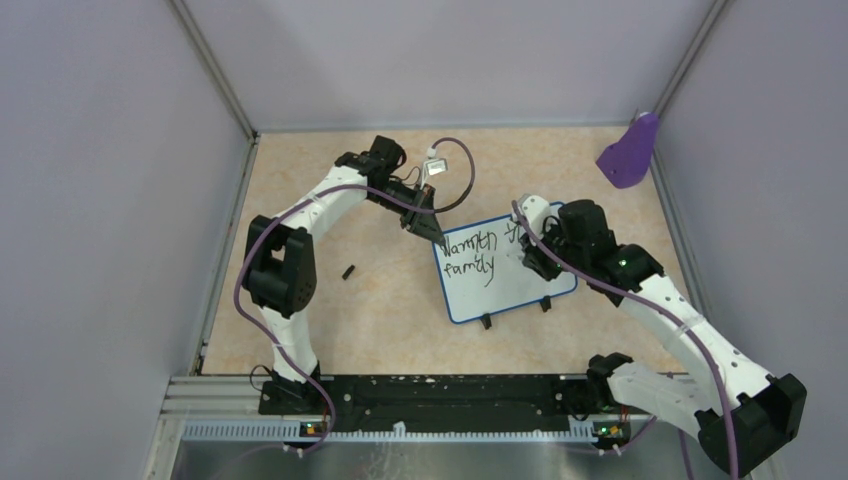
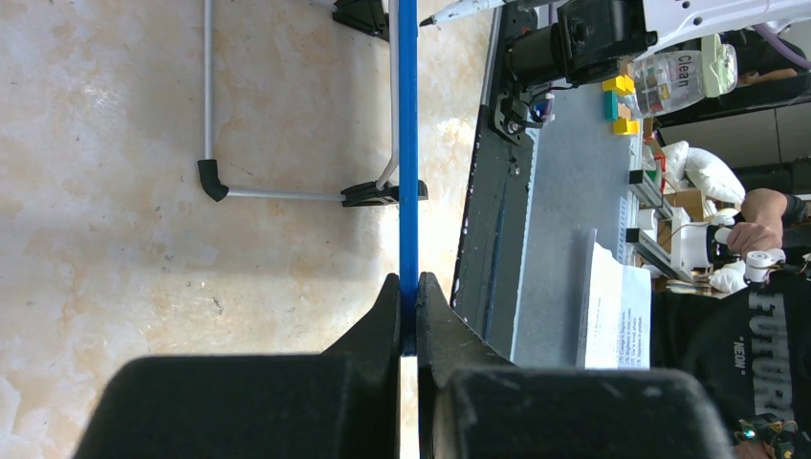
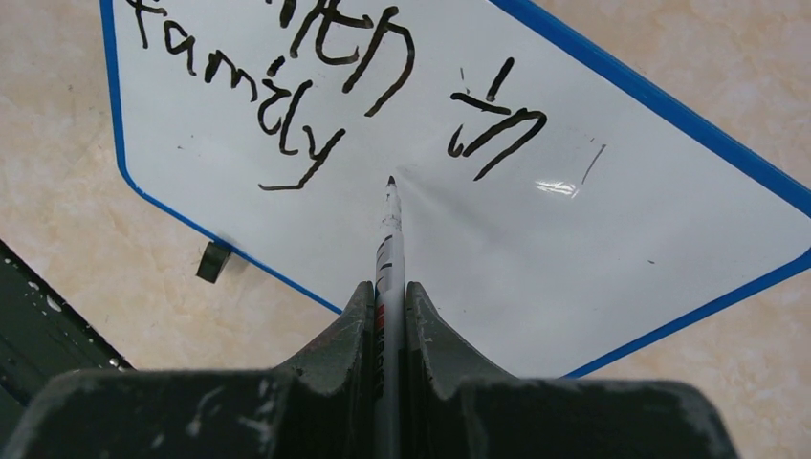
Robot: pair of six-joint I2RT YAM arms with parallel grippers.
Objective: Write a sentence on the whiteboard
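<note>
The whiteboard (image 1: pixel 520 285) lies tilted at the middle of the table, white with a thin blue rim. The sentence (image 1: pixel 470 255) reads "Warmth in" over "family" in black. My left gripper (image 1: pixel 425 222) is shut on the board's far-left corner; the left wrist view shows the gripper (image 2: pixel 408 292) with its jaws pinching the blue rim (image 2: pixel 408 143) edge-on. My right gripper (image 1: pixel 527 255) is over the board's right half. In the right wrist view it (image 3: pixel 389 296) is shut on a white marker (image 3: pixel 389 239), whose tip is at the board surface just right of "family" (image 3: pixel 258 105) and below "in" (image 3: pixel 493 129).
A purple scoop-shaped object (image 1: pixel 630 152) leans at the back right wall. A small black cap (image 1: pixel 348 271) lies on the table left of the board. Two black feet (image 1: pixel 486 321) stick out from the board's near edge. Enclosure walls stand on three sides.
</note>
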